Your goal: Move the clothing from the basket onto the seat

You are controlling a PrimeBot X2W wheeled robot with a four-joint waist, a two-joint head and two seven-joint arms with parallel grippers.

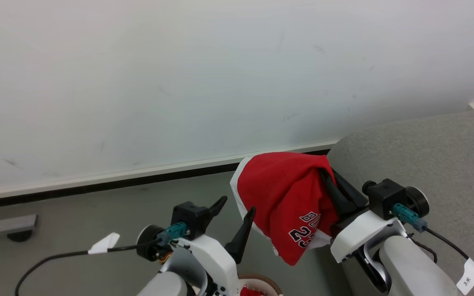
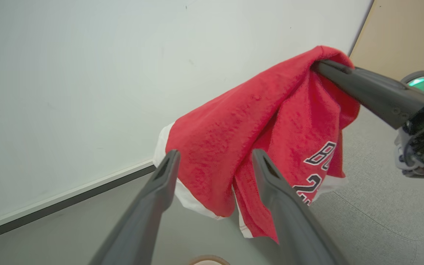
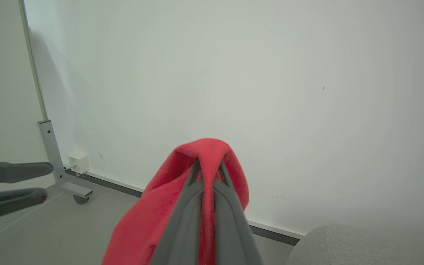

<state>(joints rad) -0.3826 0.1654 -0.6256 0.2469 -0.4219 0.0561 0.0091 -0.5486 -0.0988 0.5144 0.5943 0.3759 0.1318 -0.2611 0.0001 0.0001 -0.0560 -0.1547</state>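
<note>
A piece of the clothing, a red jersey with white trim and black-and-white lettering, hangs in the air from my right gripper, which is shut on its top fold. It dangles beside the rounded left edge of the grey seat. My left gripper stands open just left of the jersey, holding nothing. In the left wrist view the open fingers frame the jersey, with the seat behind. The right wrist view has red cloth pinched between the shut fingertips. The basket peeks in below, red fabric inside.
A pale wall with a dark baseboard runs behind. A metal stand foot with a caster sits on the grey floor to the left, with a small white box low on the wall.
</note>
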